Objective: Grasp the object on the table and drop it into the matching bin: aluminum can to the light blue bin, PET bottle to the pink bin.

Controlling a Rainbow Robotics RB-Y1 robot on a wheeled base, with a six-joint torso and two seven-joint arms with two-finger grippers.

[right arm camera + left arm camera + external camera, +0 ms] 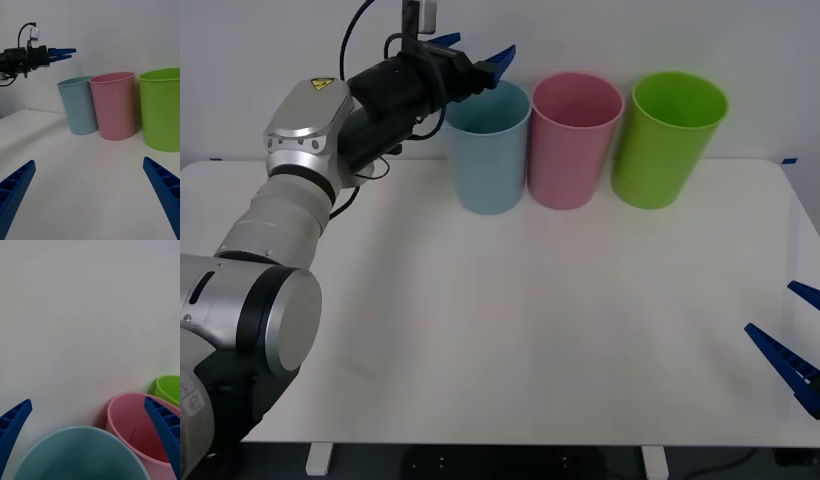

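Note:
My left gripper [478, 55] hangs open just above the rim of the light blue bin [490, 150], with nothing between its fingers. In the left wrist view the gripper [88, 401] points level at the wall above the light blue bin [75, 453], with the pink bin [127, 423] beside it. The aluminum can is out of view. The pink bin [572, 145] stands right of the light blue one at the back of the white table [480, 330]. My right gripper [770, 307] stands open and empty at the table's right edge, low and far from the bins.
A lime green bin [665, 140] stands right of the pink one, the three in a row with a small gap between pink and green. The right wrist view shows the same row [114, 107] and the left gripper [62, 53] above it. A pale wall stands close behind.

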